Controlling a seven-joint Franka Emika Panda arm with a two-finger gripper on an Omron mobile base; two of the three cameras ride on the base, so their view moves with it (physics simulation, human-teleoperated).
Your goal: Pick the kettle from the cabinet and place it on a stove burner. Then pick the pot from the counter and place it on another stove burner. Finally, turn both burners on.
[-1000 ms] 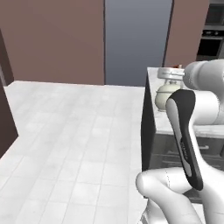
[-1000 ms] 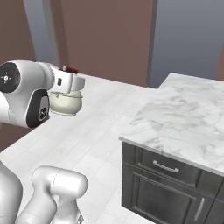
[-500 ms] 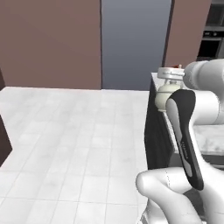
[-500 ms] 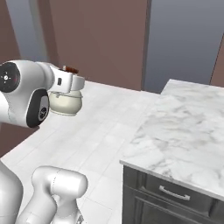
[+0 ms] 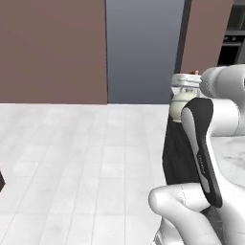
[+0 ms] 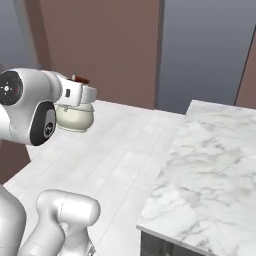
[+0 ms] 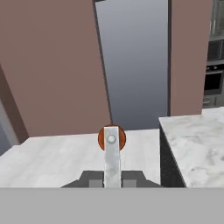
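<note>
High over the pale tiled floor [image 5: 72, 158], clear of the desk [image 6: 210, 165], the hand [image 7: 112, 177] carries the kettle [image 6: 75, 117]. Its two dark fingers [image 7: 89, 178] are pressed against the flat grey handle [image 7: 112, 162], pinching it from either side, and the reddish-brown wooden top [image 7: 112, 138] of the handle stands just past them in the hand view. In the right base view the cream body of the kettle hangs below the white wrist, beside the big round joint of the arm [image 6: 25, 110], with a sliver of the brown grip [image 6: 80, 79] showing above the wrist. In the left base view the kettle [image 5: 181, 104] peeks out from behind the arm [image 5: 203, 139], its lid just under the wrist, and it shows in line with the dark end panel [image 5: 178, 153] of the desk.

The desk is a white marble slab with grey veining; it lies to the right of the kettle in the right base view, well apart from it, and nothing rests on the part that shows. Behind stand brown wall panels [image 5: 52, 48] and a tall grey-blue panel [image 5: 143, 48]. At the far right in the hand view a dark built-in oven [image 7: 215, 81] sits beyond the desk.
</note>
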